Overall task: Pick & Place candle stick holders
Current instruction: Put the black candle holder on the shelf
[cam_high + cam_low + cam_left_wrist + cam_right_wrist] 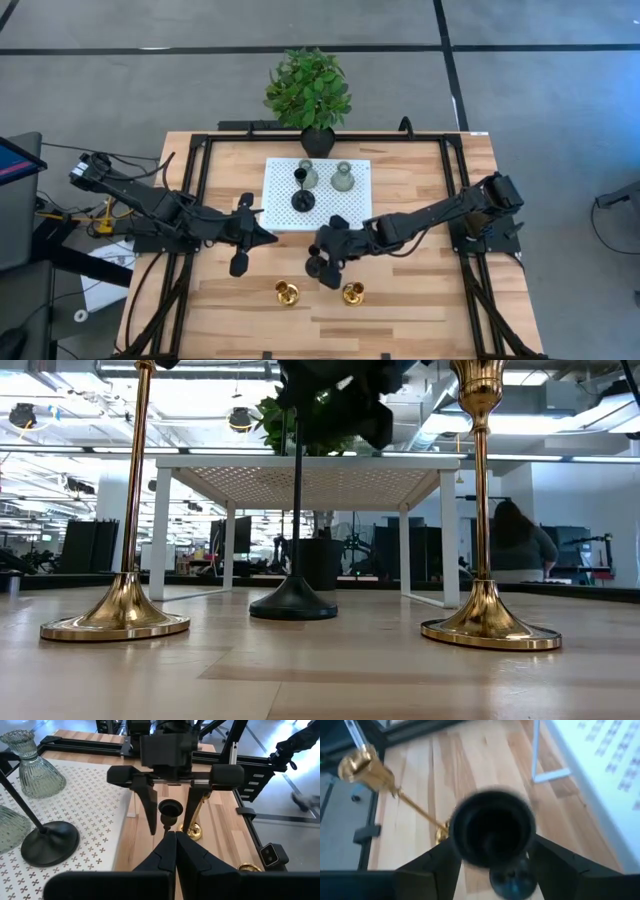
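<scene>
Step in hand, by judgement: right gripper [327, 268] at grasp of black holder [170, 810] standing on bench [420, 310] just in front of white platform [352, 215]. Fingers [148, 802] straddle stem below cup, set wide, not yet closed. Next move likely needs closing on stem, straight lift, clearing platform edge. Left gripper [243, 238] waits beside platform, fingers pressed together, empty.

Platform carries second black holder [302, 198], two grey-green holders [342, 178]. Two gold holders [287, 293] on bench in front.
</scene>
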`<state>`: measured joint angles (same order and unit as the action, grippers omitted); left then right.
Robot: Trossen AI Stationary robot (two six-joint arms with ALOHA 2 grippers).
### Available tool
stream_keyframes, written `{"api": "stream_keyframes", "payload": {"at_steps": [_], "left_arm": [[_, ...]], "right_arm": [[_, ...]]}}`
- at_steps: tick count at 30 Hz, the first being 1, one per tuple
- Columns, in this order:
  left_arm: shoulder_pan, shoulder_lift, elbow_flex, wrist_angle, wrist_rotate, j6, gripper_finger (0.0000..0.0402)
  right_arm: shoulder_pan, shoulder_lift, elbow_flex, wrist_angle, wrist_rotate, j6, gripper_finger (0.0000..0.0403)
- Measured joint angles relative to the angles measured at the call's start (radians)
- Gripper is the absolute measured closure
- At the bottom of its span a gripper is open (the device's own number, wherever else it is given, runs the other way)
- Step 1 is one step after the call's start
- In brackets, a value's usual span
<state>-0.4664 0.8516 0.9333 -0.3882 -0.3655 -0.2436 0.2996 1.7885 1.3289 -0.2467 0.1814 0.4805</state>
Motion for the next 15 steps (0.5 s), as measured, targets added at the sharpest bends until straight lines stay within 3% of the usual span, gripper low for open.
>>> {"api": "stream_keyframes", "payload": {"at_steps": [4, 10, 15], "left_arm": [[0.0, 0.0, 0.0, 0.0, 0.0, 0.0, 0.0399], [0.0, 0.0, 0.0, 0.0, 0.0, 0.0, 0.0399], [0.0, 0.0, 0.0, 0.0, 0.0, 0.0, 0.0399]], "right_arm": [[0.002, 0.0, 0.001, 0.019, -0.001, 0.0, 0.0221], [0.0, 0.0, 0.001, 0.018, 0.0, -0.004, 0.0325], [0.008, 0.0, 0.001, 0.016, 0.0, -0.02, 0.0324]]}}
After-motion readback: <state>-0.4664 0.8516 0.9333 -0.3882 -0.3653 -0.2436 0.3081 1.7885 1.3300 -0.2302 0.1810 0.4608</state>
